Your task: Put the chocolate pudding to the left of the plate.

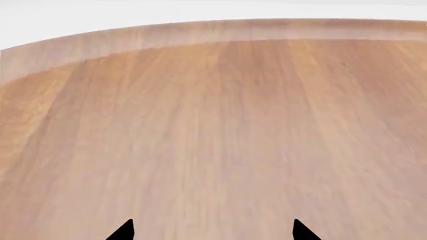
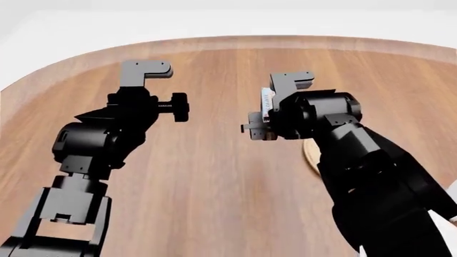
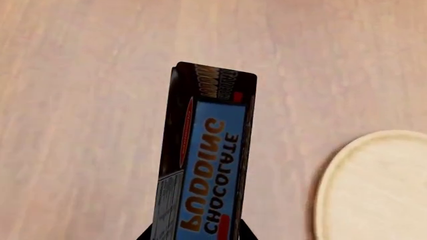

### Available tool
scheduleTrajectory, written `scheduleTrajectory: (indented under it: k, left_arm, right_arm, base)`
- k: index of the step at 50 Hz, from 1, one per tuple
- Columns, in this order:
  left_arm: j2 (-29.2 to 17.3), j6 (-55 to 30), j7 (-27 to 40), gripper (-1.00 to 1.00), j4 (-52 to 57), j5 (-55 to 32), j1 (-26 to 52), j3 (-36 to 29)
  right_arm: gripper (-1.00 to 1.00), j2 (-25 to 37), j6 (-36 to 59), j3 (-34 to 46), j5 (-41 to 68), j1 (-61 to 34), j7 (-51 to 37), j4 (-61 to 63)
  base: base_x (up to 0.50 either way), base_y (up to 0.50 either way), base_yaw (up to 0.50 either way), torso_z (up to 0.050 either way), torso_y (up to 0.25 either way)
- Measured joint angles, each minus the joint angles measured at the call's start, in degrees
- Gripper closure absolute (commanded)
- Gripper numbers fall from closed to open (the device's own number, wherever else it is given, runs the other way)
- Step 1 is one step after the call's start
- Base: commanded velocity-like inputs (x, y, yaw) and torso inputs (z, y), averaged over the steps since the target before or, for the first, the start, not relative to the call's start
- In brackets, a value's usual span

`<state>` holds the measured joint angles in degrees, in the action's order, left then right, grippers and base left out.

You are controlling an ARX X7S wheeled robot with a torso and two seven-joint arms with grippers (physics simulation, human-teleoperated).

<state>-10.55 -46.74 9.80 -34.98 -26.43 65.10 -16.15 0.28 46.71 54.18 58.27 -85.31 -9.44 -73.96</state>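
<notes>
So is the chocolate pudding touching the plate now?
Apart. The right wrist view shows bare table between the chocolate pudding and the plate.

One chocolate pudding (image 3: 203, 165) box, one plate (image 3: 377, 187), one wooden worktop (image 2: 221, 182) — and two robot arms, each ending in one claw.

Head camera high, angled down over both arms and wooden table (image 2: 214, 182), wrist cameras close above that same tabletop.

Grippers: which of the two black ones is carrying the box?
The right gripper: the blue-edged, dark brown chocolate pudding box sits between its jaws. The left gripper holds nothing.
</notes>
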Motion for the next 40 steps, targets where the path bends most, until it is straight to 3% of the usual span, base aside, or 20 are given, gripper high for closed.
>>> scheduleTrajectory:
  k: [7, 31, 40]
  left_arm:
    - [-0.2, -1.1, 0.6, -1.00, 1.8, -0.3, 0.4, -0.1]
    - [-0.4, -3.3, 1.4, -1.00, 3.2, -1.1, 1.7, -0.5]
    - [-0.5, -3.3, 1.4, -1.00, 3.1, -1.2, 1.9, -0.7]
  right_arm:
    - [1.00, -0.1, 0.2, 1.4, 0.6, -1.2, 0.8, -0.2]
    - [1.00, -0.2, 2.9, 5.9, 4.4, -2.7, 4.2, -0.9]
    - [1.00, -0.2, 3.2, 7.6, 6.1, -2.7, 4.4, -1.0]
  base:
    - [0.00, 0.00, 0.00, 0.000, -0.180]
    - [0.00, 0.00, 0.00, 0.000, 0.000]
    - [0.00, 0.00, 0.00, 0.000, -0.239]
